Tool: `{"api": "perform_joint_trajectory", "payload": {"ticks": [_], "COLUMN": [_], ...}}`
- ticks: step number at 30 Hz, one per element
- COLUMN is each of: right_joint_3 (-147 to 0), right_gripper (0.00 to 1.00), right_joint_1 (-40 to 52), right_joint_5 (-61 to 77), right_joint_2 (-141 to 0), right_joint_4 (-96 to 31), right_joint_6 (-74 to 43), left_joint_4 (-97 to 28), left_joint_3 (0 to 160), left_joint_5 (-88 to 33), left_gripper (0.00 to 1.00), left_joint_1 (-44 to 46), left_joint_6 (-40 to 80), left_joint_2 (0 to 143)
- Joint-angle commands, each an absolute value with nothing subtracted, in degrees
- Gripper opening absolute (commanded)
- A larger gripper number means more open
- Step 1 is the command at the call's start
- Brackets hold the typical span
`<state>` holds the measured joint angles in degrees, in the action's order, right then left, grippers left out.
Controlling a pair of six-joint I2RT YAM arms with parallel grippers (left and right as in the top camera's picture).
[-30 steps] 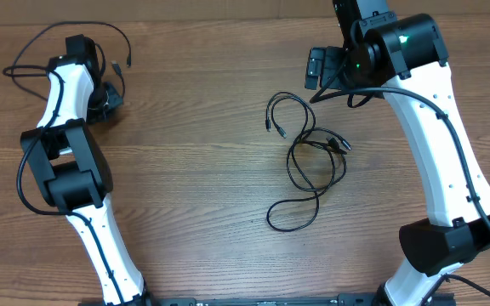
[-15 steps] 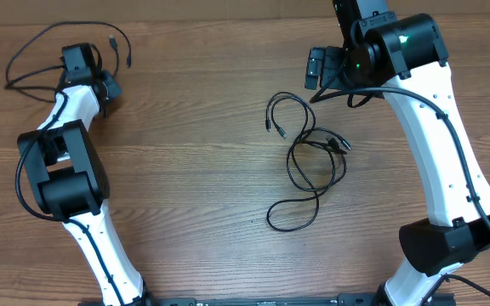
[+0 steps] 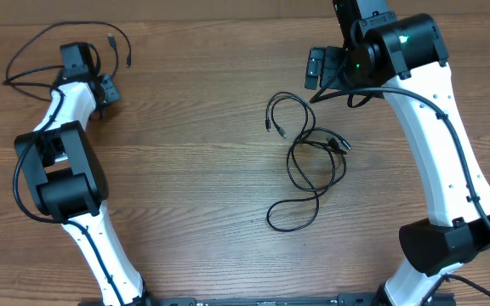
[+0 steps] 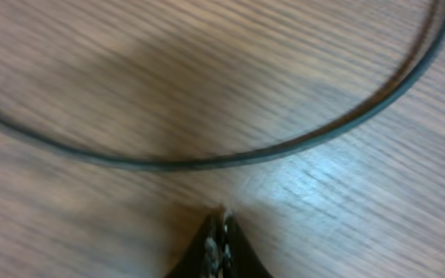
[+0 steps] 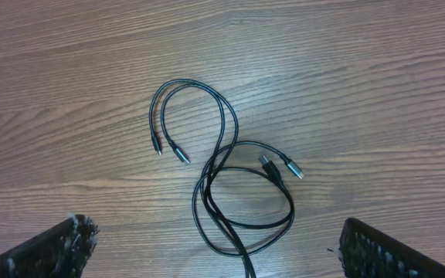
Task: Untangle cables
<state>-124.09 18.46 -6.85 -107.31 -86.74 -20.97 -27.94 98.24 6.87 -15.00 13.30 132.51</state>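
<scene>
**One cable out, knot left to go**

L gripper was pressed shut, tips together, a thin cable pinched btwn them. Just ahead of those tips that lone cable swept across in a shallow arc, lying flat on the table. From overhead that cord sat up by the L arm, well apart from everything else, so I'd call that one freed.

R gripper was spread wide, one finger off to each side of its view, holding nothing. The bundle lay on the wood below and ahead, roughly centred btwn the fingers. Two small plug ends hung off an upper loop, side by side. Two more plugs crossed over a lower ring of cord, and a tail ran off toward the wrist.

Verdict: partway. One strand looked separated. The remaining loops overlapped at the middle, prob. two cords at least, exact count unclear. That crossing needed pulling apart, and neither gripper had hold of it.
</scene>
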Motion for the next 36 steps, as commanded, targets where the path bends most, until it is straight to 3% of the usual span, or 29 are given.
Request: {"api": "perform_joint_trajectory", "payload": {"ticks": [1,11,24,36], "right_joint_3": [-124.84,-124.84,-124.81,-124.84], "right_gripper": [1.0,1.0,1.0,1.0], "right_joint_1": [18.39,18.39,18.39,18.39], "right_joint_5": [-7.49,-7.49,-7.49,-7.49], "right_joint_2": [-106.32,-106.32,-106.32,-106.32], "right_joint_4": [-86.7,-86.7,-86.7,-86.7], "right_joint_6": [-20.97,-20.97,-20.97,-20.97], "left_joint_4": [-35.11,-39.88,-33.82,-25.28], "left_joint_3": [101.34,101.97,101.34,101.36], "left_joint_5": [7.88,4.49,4.29,-12.82], "left_gripper": [0.04,0.04,0.04,0.04], "left_joint_1": [-18.68,-23.7,-23.62,-23.51], "left_joint_6": [12.91,11.51,11.55,10.85], "left_joint_2": [133.71,134.85,148.88,159.02]}}
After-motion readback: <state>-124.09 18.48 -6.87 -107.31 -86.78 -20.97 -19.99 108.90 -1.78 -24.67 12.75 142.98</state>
